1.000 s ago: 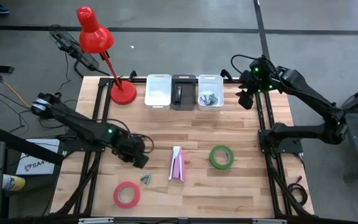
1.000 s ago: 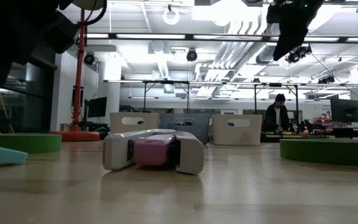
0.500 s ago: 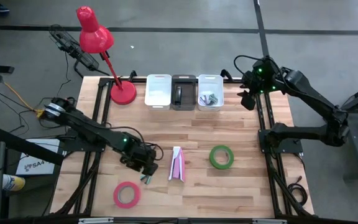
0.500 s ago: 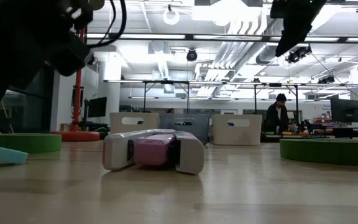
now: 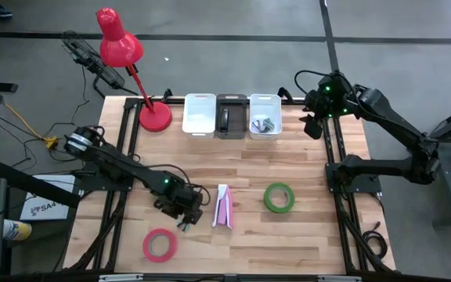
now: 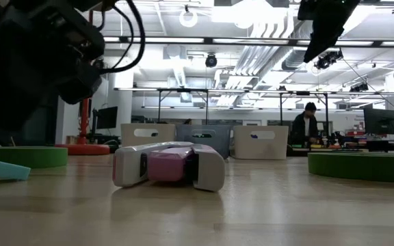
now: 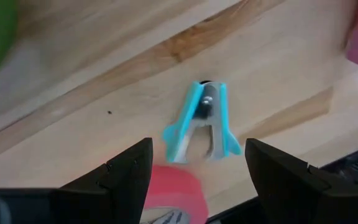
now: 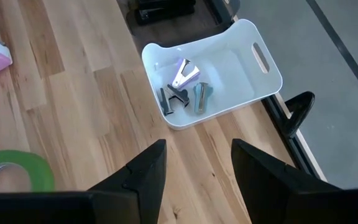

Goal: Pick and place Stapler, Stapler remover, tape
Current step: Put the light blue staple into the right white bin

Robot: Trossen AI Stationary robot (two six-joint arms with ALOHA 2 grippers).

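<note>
A blue stapler remover lies flat on the wooden table, near the front left. My left gripper hangs open just above it, fingers on either side and touching nothing. The pink and white stapler lies on its side at mid-table. A pink tape roll lies flat near the front, a green one to the right. Another green roll shows behind the remover. My right gripper waits open, high over the far right corner.
Three bins stand in a row at the far edge: a white one, a dark one with a black stapler inside, and a white one holding several staple removers. A red desk lamp stands at the far left.
My left gripper has come down and moved toward the table's right and near edges, arriving over the blue stapler remover. Its fingers stay open. The objects on the table have not moved.
</note>
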